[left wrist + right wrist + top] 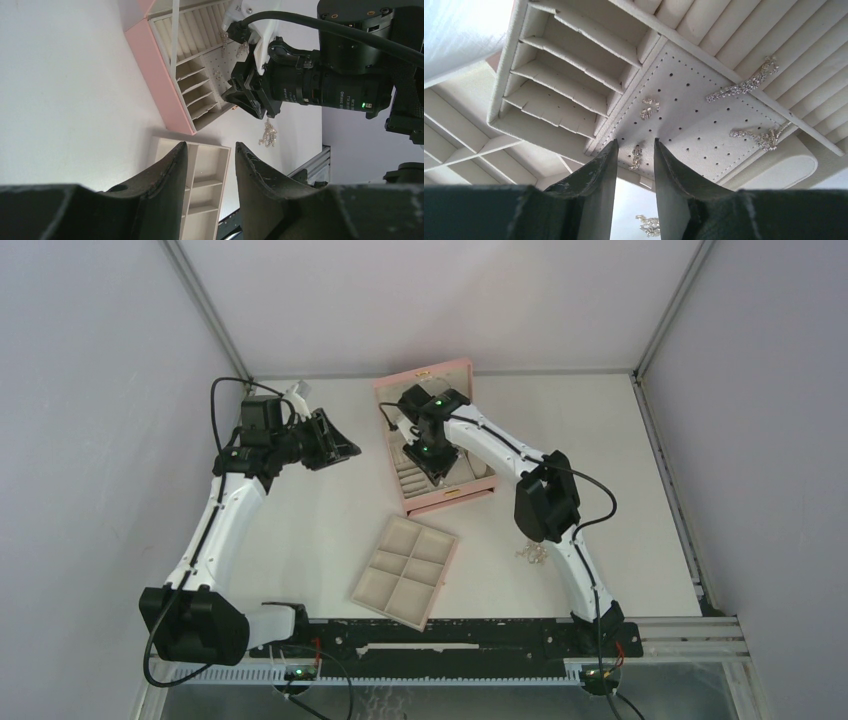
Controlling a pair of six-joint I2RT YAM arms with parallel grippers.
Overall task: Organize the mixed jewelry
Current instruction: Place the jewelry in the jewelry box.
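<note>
Four sparkly pieces lie on the dotted pad (704, 115) inside the pink box (455, 495), a detail only the right wrist view gives. An earring pair (650, 107) sits mid-frame, a long strand (744, 86) upper right and a second strand (764, 137) at right. A small piece (636, 157) shows in the gap between the right fingers (596, 182). Those fingers stand apart, gripping nothing. The overhead view places the loose jewelry heap (530, 553) on the bench (300, 530), right of the beige tray (405, 572). The left fingers (165, 180), apart and empty, hang over the bench at upper left.
</note>
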